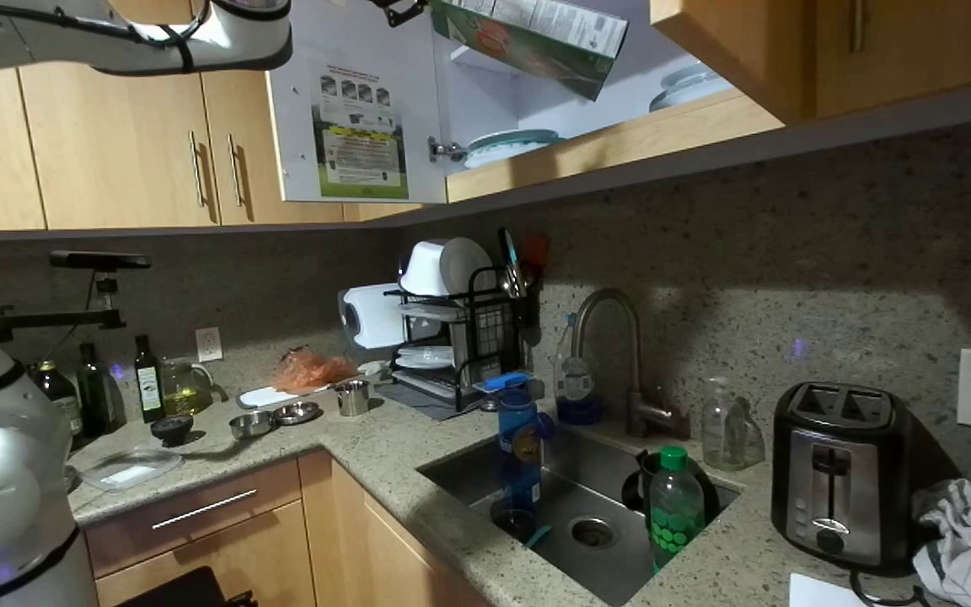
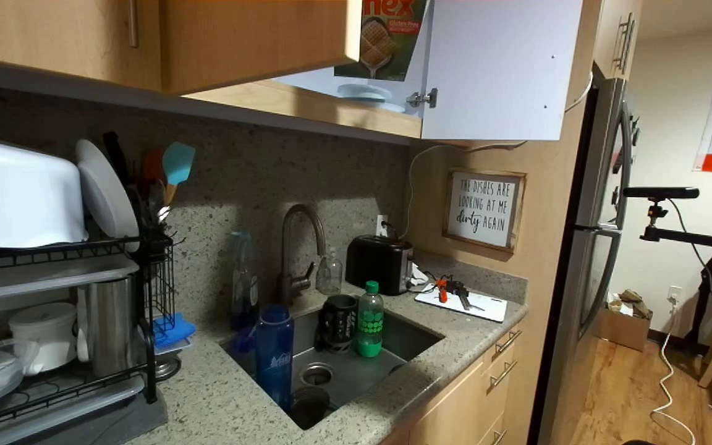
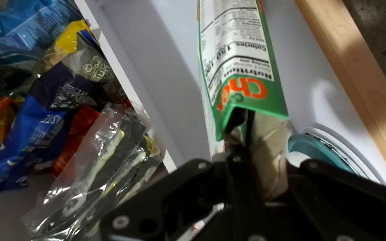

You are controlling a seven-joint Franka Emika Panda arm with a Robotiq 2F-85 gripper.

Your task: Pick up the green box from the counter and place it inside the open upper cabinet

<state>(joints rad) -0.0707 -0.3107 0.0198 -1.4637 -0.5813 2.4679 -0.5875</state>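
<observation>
The green box is in the air, tilted, at the opening of the upper cabinet. Its printed front also shows in an exterior view, above the plates. In the wrist view the box extends away from my gripper, over the pale cabinet interior. My gripper is shut on the box's torn-open cardboard end. In an exterior view only part of the gripper shows at the top edge. How deep the box sits inside is hard to tell. The counter is below.
Open doors flank the cabinet, both white inside, one with a sheet. Plates and more dishes stand on the cabinet floor. Bagged items fill a neighbouring shelf. The faucet and toaster are below.
</observation>
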